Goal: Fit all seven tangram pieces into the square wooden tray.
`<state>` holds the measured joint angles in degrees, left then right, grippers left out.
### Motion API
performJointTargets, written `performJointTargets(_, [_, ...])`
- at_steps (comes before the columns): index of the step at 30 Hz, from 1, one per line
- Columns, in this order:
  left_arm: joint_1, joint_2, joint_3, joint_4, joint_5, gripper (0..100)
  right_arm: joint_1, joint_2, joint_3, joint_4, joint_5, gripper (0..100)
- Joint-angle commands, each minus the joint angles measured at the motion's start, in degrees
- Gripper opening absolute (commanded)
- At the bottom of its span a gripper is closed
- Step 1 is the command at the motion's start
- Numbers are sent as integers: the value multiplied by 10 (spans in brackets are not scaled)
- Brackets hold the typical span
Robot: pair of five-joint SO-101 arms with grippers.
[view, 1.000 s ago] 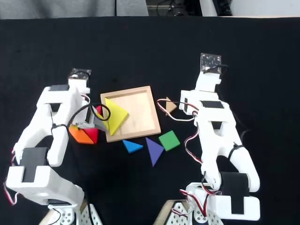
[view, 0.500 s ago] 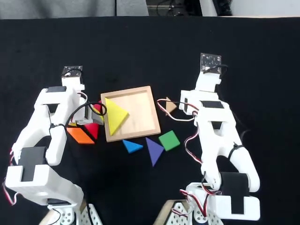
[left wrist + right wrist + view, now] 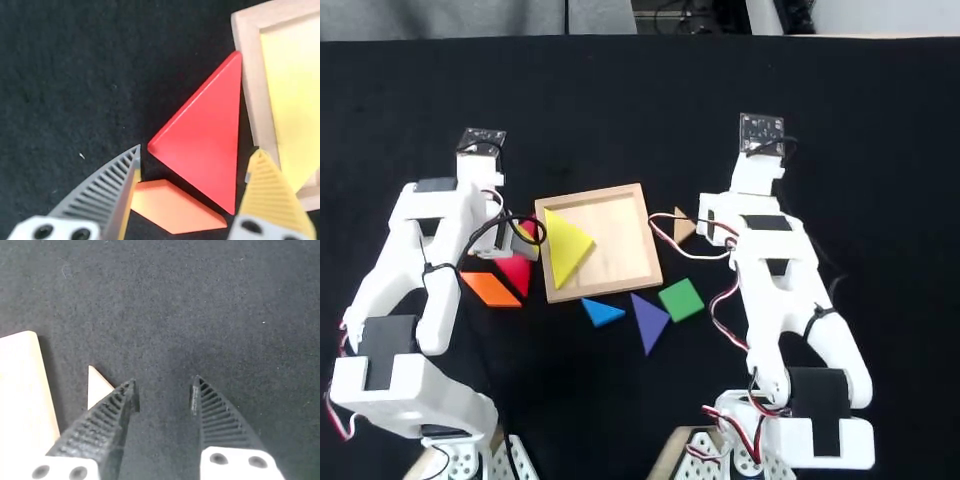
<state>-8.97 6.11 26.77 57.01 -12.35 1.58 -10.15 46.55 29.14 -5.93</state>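
Red triangle (image 3: 206, 137) between wide left jaws

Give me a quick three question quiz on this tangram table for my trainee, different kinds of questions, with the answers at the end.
1. True or false: the yellow triangle lies inside the wooden tray.
2. Which piece lies nearest the right gripper? A: tan triangle. B: orange parallelogram. C: blue triangle.
3. Fill the gap: ____ pieces lie on the cloth outside the tray.
Key: 1 true; 2 A; 3 six.
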Motion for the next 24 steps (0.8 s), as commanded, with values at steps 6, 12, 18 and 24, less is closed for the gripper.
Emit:
performJointTargets(6, [-6,26,-11,-31,-7,325,-8,-27,-4,-9,6,177])
performJointTargets(12, [-5,66,-63,24,-5,323,-7,-27,-4,-9,6,177])
performJointTargets(18, [-2,71,-67,23,-10,321,-7,-27,-4,-10,6,177])
performJointTargets(24, [-1,71,-64,11,-5,321,-7,-27,-4,-10,6,177])
